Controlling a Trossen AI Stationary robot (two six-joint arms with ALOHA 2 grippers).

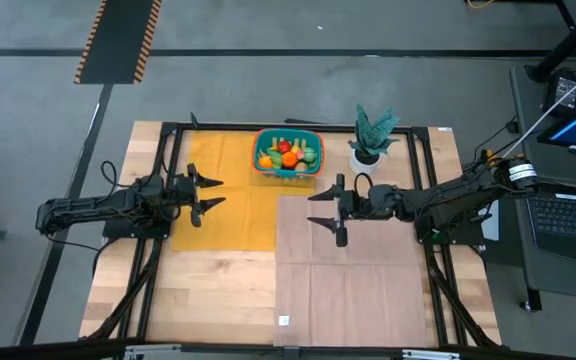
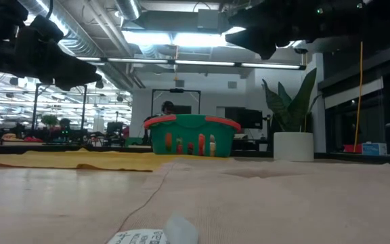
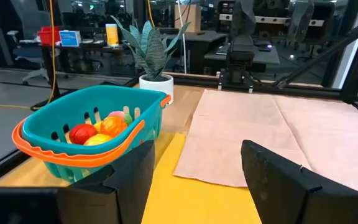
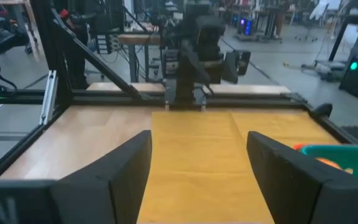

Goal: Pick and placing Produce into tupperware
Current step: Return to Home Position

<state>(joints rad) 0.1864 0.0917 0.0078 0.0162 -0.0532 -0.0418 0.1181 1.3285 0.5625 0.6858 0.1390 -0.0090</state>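
While hovering either side, left gripper [image 1: 213, 193] and right gripper [image 1: 316, 208]: fingers apart, empty. Small colourful toy produce [image 1: 288, 153] heaped in teal slotted plastic basket with orange-red rim [image 1: 286, 176], far centre. Placing apparently done; only return home remaining.

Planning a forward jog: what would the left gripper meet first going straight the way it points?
Probably the right gripper, facing it across the table; the basket sits off that line. Height match is unclear.

Bright ceiling lamps [image 2: 175, 37] glare behind the left gripper [image 1: 212, 194] and right gripper [image 1: 317, 208], silhouetting both; the table [image 1: 218, 300] below them is evenly lit.
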